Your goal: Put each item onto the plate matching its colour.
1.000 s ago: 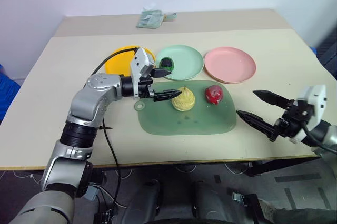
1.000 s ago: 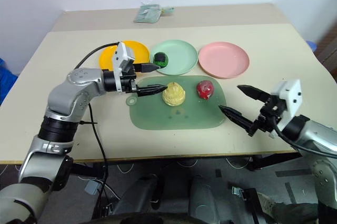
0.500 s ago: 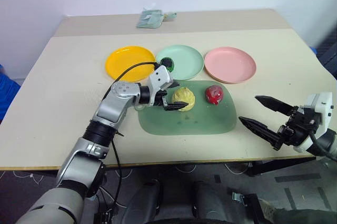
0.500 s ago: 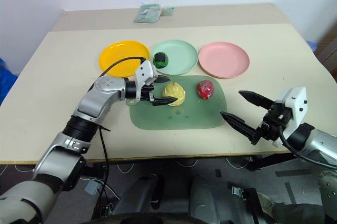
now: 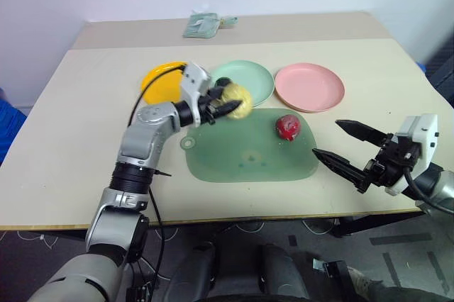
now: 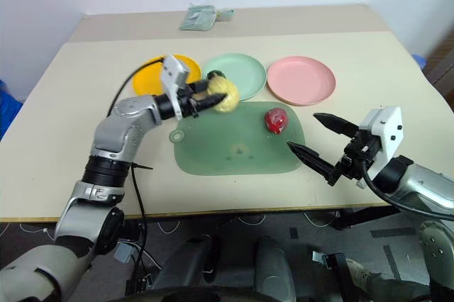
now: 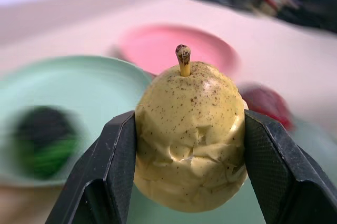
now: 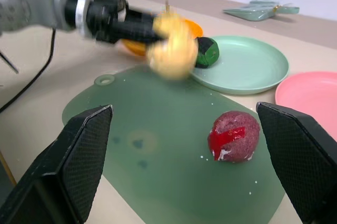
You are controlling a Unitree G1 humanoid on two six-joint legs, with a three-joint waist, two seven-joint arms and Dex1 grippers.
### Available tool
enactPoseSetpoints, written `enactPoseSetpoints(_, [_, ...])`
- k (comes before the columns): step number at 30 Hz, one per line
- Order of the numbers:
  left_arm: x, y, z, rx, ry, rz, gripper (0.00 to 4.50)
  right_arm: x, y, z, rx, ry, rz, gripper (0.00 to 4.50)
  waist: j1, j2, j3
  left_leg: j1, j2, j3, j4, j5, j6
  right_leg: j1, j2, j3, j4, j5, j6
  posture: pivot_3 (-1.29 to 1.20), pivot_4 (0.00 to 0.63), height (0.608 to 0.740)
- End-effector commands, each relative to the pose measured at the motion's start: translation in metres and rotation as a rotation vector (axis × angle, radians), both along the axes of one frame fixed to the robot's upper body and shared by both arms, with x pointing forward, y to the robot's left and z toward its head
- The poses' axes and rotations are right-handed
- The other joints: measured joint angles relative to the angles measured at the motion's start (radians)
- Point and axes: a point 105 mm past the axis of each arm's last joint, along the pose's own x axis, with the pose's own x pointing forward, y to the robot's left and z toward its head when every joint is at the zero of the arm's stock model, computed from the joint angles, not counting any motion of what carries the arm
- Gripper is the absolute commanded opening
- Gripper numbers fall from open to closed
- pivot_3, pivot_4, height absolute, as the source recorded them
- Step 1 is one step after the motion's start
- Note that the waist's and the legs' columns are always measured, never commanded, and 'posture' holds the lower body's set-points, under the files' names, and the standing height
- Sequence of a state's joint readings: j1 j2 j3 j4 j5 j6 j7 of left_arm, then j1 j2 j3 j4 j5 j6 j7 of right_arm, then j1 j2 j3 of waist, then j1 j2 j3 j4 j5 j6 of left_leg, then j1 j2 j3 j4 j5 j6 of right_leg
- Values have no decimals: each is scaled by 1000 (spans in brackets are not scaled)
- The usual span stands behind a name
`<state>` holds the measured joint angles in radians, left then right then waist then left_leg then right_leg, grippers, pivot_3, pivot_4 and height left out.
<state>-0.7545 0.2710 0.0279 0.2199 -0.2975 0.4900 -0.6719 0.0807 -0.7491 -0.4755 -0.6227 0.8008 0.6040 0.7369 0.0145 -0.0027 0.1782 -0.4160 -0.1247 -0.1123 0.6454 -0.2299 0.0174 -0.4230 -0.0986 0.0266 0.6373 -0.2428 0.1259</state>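
Lifted off green board (image 5: 248,160): pale yellow item (image 5: 236,99), now pinched in left jaws (image 5: 225,105), held above mint plate's (image 5: 257,79) near rim.
Orange-yellow plate (image 5: 157,84) just leftward, nearest left arm; right jaws (image 5: 346,146) spread, idle, near red item (image 5: 287,127).

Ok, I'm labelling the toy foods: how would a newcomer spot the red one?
Find the translucent green board in front of the three plates. The red item lies near its far right corner, just before the pink plate, the only food lying on the board.

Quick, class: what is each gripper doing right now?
Left gripper: closed on the yellow pear, lifted off the green board.
Right gripper: open, holding nothing.
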Motion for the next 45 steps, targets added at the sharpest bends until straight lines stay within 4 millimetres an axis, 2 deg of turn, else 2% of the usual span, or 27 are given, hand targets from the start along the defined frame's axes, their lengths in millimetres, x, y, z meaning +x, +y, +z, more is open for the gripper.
enactPoseSetpoints(1, [23,41,48,-78,-137,318,2695,6,7,12,-18,-59,22,4500,1,-1,0,0,0,0,0,0,0,0,0,0,0,0,0,0,150,740])
enactPoseSetpoints(5, [44,82,51,-67,-145,649,2695,21,16,17,2,-104,37,4500,4,-2,0,0,-1,0,1,0,0,0,0,0,0,1,1,0,150,740])
enactPoseSetpoints(7, [52,91,44,-62,-126,742,2695,32,24,21,16,-138,46,4500,1,-2,0,0,-1,1,1,1,-2,0,0,0,0,1,2,0,150,740])
enactPoseSetpoints(11, [62,90,32,-65,-95,789,2695,50,40,28,45,-197,67,4500,2,-2,0,-1,-1,1,1,2,-4,0,0,0,0,1,2,0,150,740])
enactPoseSetpoints(17, [71,88,19,-40,-76,807,2695,68,60,28,42,-235,111,4500,-2,-2,0,-5,-2,1,2,3,-5,-4,0,0,0,1,2,0,150,740])
enactPoseSetpoints(23, [77,87,10,-44,-47,816,2695,78,75,32,56,-258,151,4500,-2,-2,0,-5,-2,1,2,3,-5,-4,0,0,1,1,2,0,150,740])
enactPoseSetpoints(26, [78,88,6,-43,-35,823,3716,80,78,34,59,-262,158,4500,-2,-2,0,-5,-2,1,2,3,-5,-4,0,0,1,2,2,0,150,740])
enactPoseSetpoints(27, [78,87,4,-42,-33,822,4194,80,79,34,58,-263,158,4500,-2,-2,0,-5,-2,1,2,3,-5,-4,0,0,1,2,2,0,150,740])
enactPoseSetpoints(28, [78,86,3,-44,-29,818,4453,80,79,34,58,-264,158,4500,-2,-2,0,-5,-2,1,2,3,-5,-4,0,0,1,2,2,0,150,740])
enactPoseSetpoints(31, [75,81,5,-77,-40,792,4453,80,79,36,53,-267,153,4500,-2,-2,0,-5,-2,1,2,3,-5,-4,0,0,1,2,2,0,150,740])
enactPoseSetpoints(34, [64,81,16,-136,-91,754,4453,78,79,36,47,-265,149,4500,-4,-2,0,-5,-2,1,2,3,-5,-5,0,0,1,2,2,0,150,740])
enactPoseSetpoints(36, [48,80,22,-142,-141,715,4453,77,79,33,40,-251,142,4500,-9,-2,0,-5,-2,1,2,3,-5,-5,0,0,2,2,2,0,150,740])
enactPoseSetpoints(39, [8,74,32,-136,-282,537,4453,83,75,21,14,-202,104,4500,-27,-1,0,-5,-1,1,1,3,-5,-7,0,1,3,1,2,0,150,740])
enactPoseSetpoints(44, [-60,70,25,-160,-224,183,4453,90,69,3,-13,-132,81,4500,-29,-1,-1,-5,0,2,1,2,-5,-7,0,2,4,1,2,0,150,740])
enactPoseSetpoints(45, [-78,71,22,-121,-222,93,4453,93,67,-3,-22,-110,77,4500,-28,-1,-1,-5,0,2,1,2,-4,-7,0,2,4,1,2,0,150,740])
